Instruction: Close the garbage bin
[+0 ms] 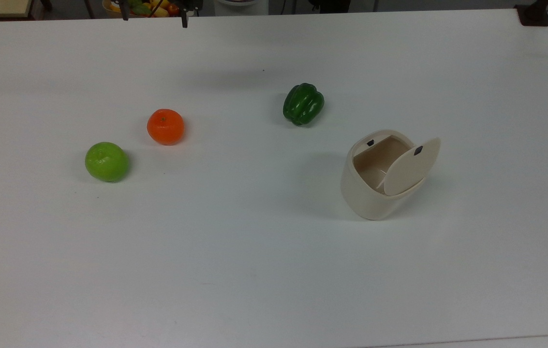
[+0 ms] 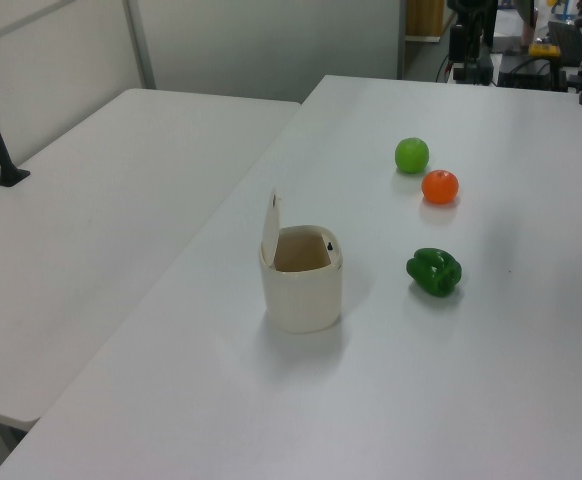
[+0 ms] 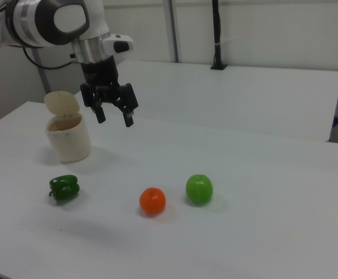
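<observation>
With the gripper (image 3: 114, 117) hovering, jaws apart, right of the garbage bin (image 3: 68, 138) in the right view, we should press its upright lid (image 3: 62, 103) down gently.

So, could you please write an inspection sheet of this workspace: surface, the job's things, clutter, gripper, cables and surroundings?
Surface: white table, bare apart from the things below.
Job's things: cream garbage bin stands upright; its lid is raised, the inside looks empty.
Clutter: green pepper, orange and green apple, all apart from the bin.
Gripper: gripper hangs open above the table, holding nothing, beside the bin on the right view's right.
Cables: a dark cable runs behind the arm.
Surroundings: second white table alongside; black post on it.
</observation>
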{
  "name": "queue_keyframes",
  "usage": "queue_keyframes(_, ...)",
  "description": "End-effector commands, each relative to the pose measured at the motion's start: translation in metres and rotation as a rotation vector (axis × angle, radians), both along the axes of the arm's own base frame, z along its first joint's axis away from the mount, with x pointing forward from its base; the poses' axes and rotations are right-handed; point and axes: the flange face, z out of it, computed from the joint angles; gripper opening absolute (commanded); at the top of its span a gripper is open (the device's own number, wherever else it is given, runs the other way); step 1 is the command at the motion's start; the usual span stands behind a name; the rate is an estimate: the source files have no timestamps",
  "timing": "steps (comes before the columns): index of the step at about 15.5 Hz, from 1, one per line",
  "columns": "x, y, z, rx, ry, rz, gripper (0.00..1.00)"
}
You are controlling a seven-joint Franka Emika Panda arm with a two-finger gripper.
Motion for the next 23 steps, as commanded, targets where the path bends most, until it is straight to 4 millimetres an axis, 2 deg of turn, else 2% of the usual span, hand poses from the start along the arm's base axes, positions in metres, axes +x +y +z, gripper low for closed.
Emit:
queue_keyframes(1, -0.0073, 0.0, 0.0017, -0.014, 0.008, -0.013, 1.0)
queue_keyframes(16, -0.0068, -0.0009, 0.0015, -0.014, 0.008, -0.013, 1.0)
queue_keyframes(17, -0.0064, 0.0001, 0.0006, -0.013, 0.01, -0.007, 0.96)
queue_keyframes(18, -0.0058, 0.0, -0.0001, -0.014, 0.011, -0.005, 0.88)
queue_keyframes(21, -0.0054, -0.0001, -0.0004, -0.006, 0.011, -0.003, 0.31)
queue_keyframes(22, -0.0054, -0.0001, -0.0003, -0.006, 0.011, -0.003, 0.14)
queue_keyframes(23, -0.0054, -0.0001, -0.0011, -0.006, 0.012, -0.003, 0.02)
